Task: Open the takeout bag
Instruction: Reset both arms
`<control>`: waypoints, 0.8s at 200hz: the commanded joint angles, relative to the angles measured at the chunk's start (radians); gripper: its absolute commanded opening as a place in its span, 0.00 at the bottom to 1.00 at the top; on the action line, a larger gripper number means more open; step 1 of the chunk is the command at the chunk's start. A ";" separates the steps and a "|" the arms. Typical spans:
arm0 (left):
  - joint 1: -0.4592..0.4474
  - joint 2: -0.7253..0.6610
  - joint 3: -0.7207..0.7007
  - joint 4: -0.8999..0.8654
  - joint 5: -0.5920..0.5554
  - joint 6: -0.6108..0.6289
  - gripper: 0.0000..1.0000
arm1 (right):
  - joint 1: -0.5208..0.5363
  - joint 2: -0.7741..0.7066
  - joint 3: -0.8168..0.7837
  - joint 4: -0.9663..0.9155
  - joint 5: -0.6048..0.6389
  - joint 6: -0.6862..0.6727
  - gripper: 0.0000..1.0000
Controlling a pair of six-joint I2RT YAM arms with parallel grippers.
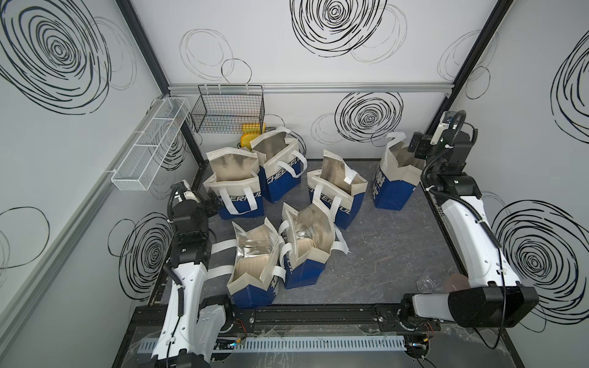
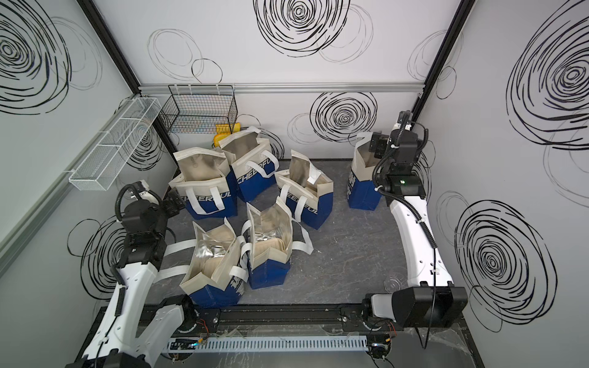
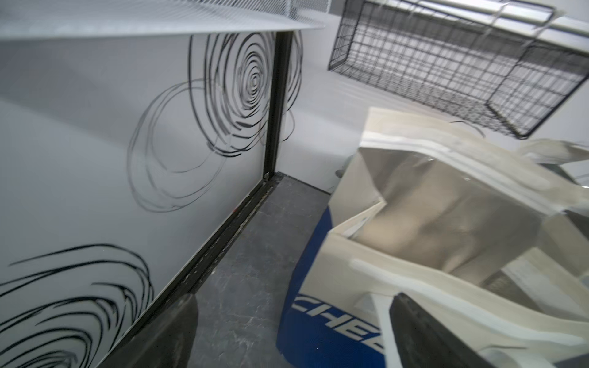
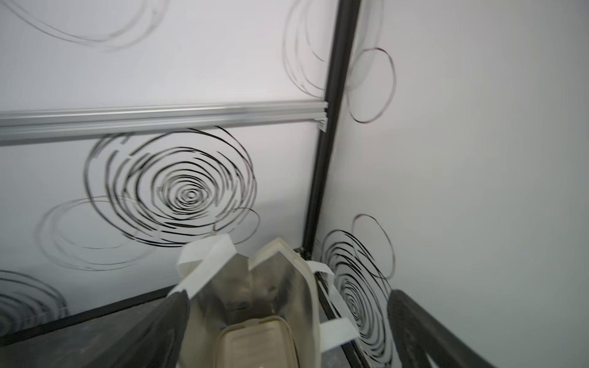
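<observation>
The takeout bag (image 1: 393, 188) stands upright at the far right of the desk (image 1: 382, 255), close to the enclosure's corner. Its mouth is open and a pale container (image 4: 255, 341) is visible inside. Your right gripper (image 4: 288, 299) hangs over that mouth, fingers spread wide and holding nothing. Your left gripper (image 3: 294, 299), fingers also spread and empty, sits just beside the far-left bag (image 1: 236, 191), one of five clustered apart.
</observation>
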 commanded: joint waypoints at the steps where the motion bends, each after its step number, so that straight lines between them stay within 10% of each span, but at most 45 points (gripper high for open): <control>1: 0.045 -0.034 -0.041 -0.022 -0.055 -0.069 0.98 | -0.099 -0.068 -0.069 0.043 0.205 0.111 0.99; 66: 0.040 -0.006 -0.050 0.015 -0.012 -0.024 0.98 | -0.165 -0.182 -0.297 -0.013 0.434 0.123 0.97; 121: 0.024 -0.020 -0.185 0.169 0.090 0.078 0.98 | -0.202 -0.231 -0.625 -0.113 -0.038 0.311 0.96; 160: 0.023 -0.102 -0.328 0.342 0.216 0.061 0.98 | -0.184 -0.282 -0.846 0.232 -0.431 0.282 0.93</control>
